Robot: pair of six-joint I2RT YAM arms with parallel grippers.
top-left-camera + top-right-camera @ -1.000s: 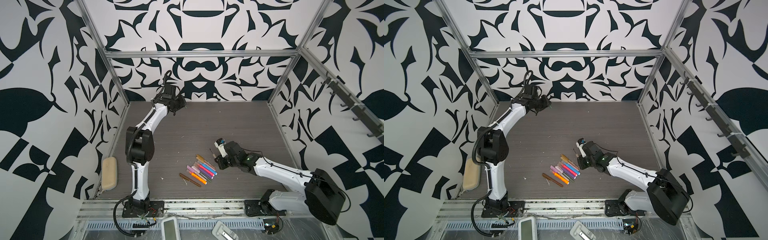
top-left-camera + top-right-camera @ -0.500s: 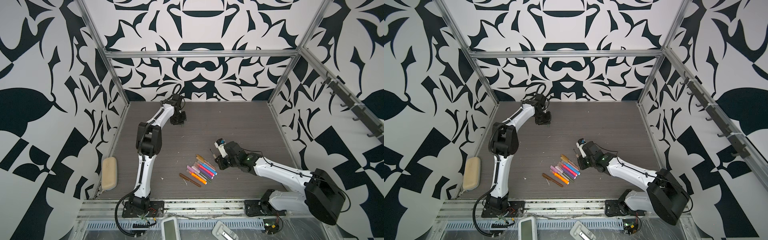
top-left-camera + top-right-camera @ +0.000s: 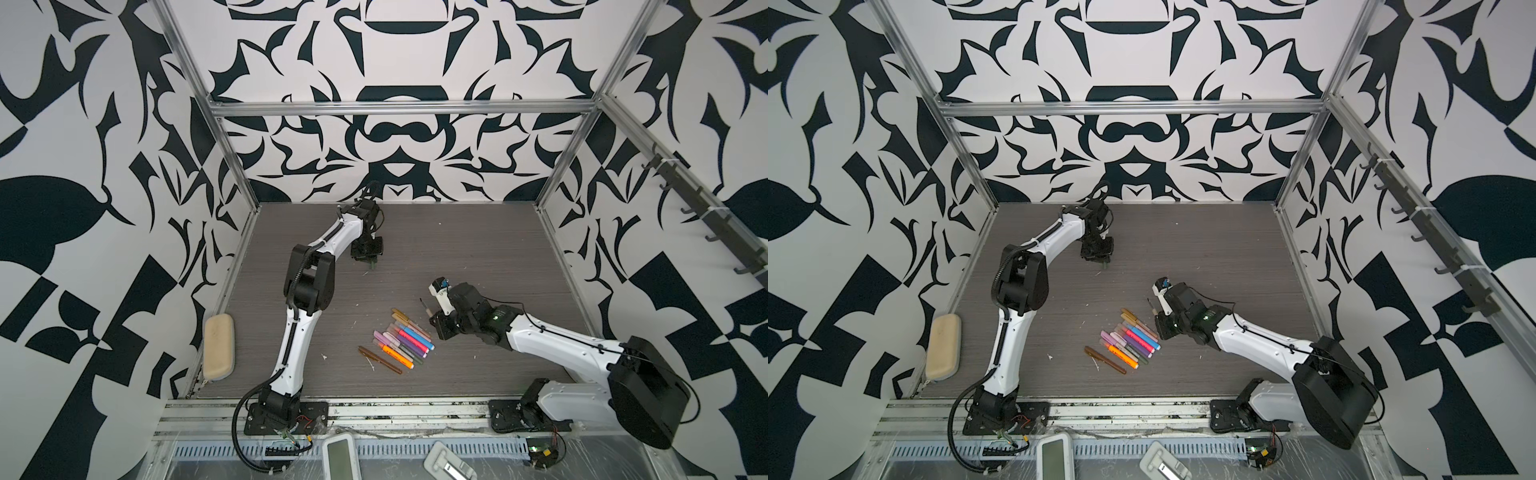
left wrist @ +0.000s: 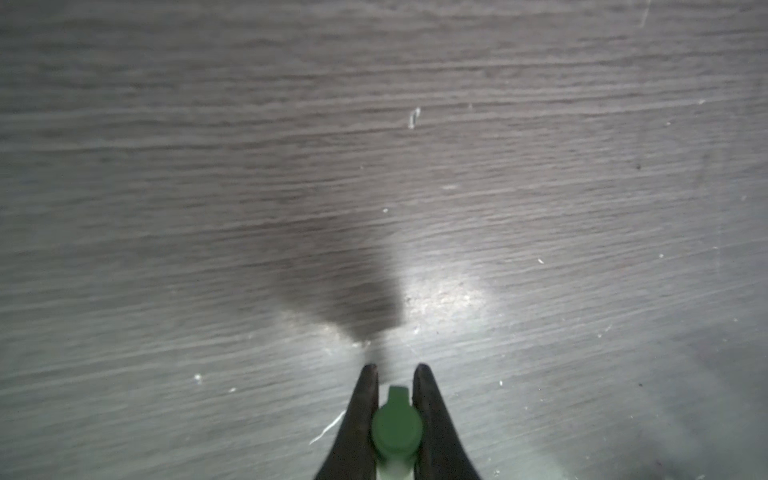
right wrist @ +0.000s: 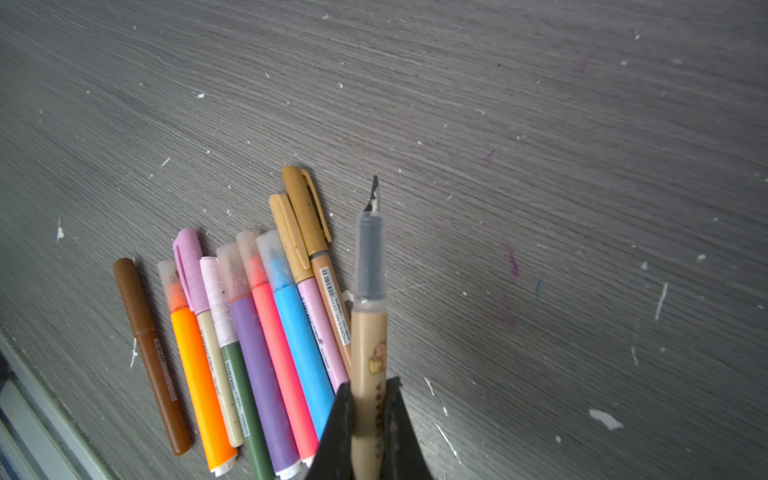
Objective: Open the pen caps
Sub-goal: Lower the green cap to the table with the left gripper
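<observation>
Since a second ago the left arm has swung down from up by the back wall. We now find the left gripper [image 3: 371, 261] low over the table [image 3: 478, 249], well beyond the row of pens [image 3: 404, 338] on its far side. The right arm has not shifted. In the left wrist view the dark fingers [image 4: 363, 411] are pinching a green cap [image 4: 397, 428], seen end-on, with its small tab reaching toward the fingertips. We cannot tell whether the cap touches the table.

We see the right gripper [image 3: 435, 321] just beside the row, at the end nearest the right arm. In the right wrist view its jaws are clamped on a tan pen [image 5: 368, 332]. That pen is uncapped, with a grey translucent neck and a bare dark nib pointing away from the gripper. It hangs above the table, next to the two gold caps [image 5: 305, 208] at that end of the row.

We see the row lying flat, its pens side by side. A brown pen [image 5: 151, 353] sits slightly apart at the other end. Next come an orange pen [image 5: 199, 374], a green pen [image 5: 245, 411], a purple pen [image 5: 262, 374], a coral pen [image 5: 282, 365] and a blue pen [image 5: 299, 345]. All of them wear their caps, cloudy translucent ones on the thick pens and a pink cap [image 5: 189, 266] on a thin one.

We also see a beige pouch [image 3: 219, 351] well apart from the row, at the table edge on the left arm's side.
</observation>
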